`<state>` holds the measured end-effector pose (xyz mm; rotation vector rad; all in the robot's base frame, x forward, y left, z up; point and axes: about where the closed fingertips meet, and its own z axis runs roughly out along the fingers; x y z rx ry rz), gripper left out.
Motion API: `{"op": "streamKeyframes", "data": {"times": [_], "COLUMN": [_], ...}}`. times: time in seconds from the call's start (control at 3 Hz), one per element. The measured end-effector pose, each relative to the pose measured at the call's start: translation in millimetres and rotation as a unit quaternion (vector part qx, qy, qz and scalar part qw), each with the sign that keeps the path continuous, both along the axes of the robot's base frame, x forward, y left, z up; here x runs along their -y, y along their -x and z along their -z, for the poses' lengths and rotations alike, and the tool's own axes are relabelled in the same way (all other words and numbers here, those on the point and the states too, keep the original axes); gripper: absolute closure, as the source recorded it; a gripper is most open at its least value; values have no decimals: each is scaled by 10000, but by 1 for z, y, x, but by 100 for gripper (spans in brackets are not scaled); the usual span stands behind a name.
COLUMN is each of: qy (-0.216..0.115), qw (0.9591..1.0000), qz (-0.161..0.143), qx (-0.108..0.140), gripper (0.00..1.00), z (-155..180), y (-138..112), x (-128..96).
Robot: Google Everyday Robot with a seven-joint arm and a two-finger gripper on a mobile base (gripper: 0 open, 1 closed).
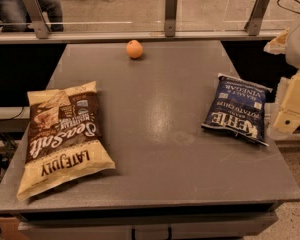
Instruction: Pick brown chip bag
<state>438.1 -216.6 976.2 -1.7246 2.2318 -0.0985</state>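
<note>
Plainly, the gripper [291,105] hung at the right edge of the view, off the side of the table [160,159] and just beside the blue Kettle bag [237,109]. It was fully open, and nothing showed in its hold. The brown chip bag [65,136] lay flat on the opposite, left side of the table, well apart from the gripper, with its lower corner reaching the front-left edge. The main risk seemed to be a mix-up: the blue bag lay far nearer the arm, and a short reach would end on the wrong thing. A long reach across might also brush that blue bag. The brown bag looked puffy and slick, so a pinch on its broad face could slide off, and a push from the right could nudge it over the near edge. The orange [134,49] at the far side sat out of the way.
</note>
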Motion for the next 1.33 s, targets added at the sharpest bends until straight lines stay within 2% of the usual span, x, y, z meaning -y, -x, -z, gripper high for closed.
{"op": "streamKeyframes", "data": {"times": [0.67, 1.0, 1.33], "qy": [-119, -688, -1183], "qw": [9999, 9956, 9869], "qz": [-70, -631, -1090], "qx": [21, -89, -145], "gripper": [0, 0, 0], "z": [2, 34, 52], "y": [-5, -30, -48], "x": [-7, -78, -146]}}
